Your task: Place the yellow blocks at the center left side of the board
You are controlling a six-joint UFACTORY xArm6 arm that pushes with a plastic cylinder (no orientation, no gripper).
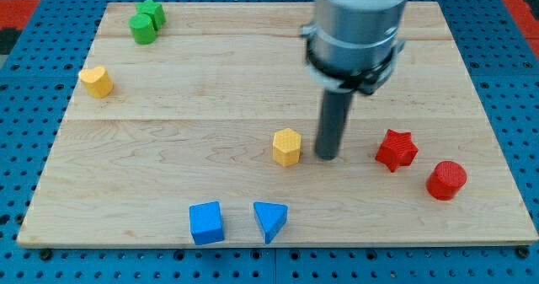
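Note:
A yellow heart-shaped block (96,81) lies near the board's left edge, a little above mid-height. A yellow hexagonal block (287,147) stands near the board's middle. My tip (327,155) rests on the board just to the right of the hexagonal block, a small gap apart from it. The rod rises from there to the large grey arm body (357,23) at the view's top.
Two green blocks (146,21) sit touching at the top left corner. A blue cube (206,222) and a blue triangular block (269,220) lie near the bottom edge. A red star block (396,149) and a red cylinder (445,180) lie at the right. The wooden board (472,82) rests on blue pegboard.

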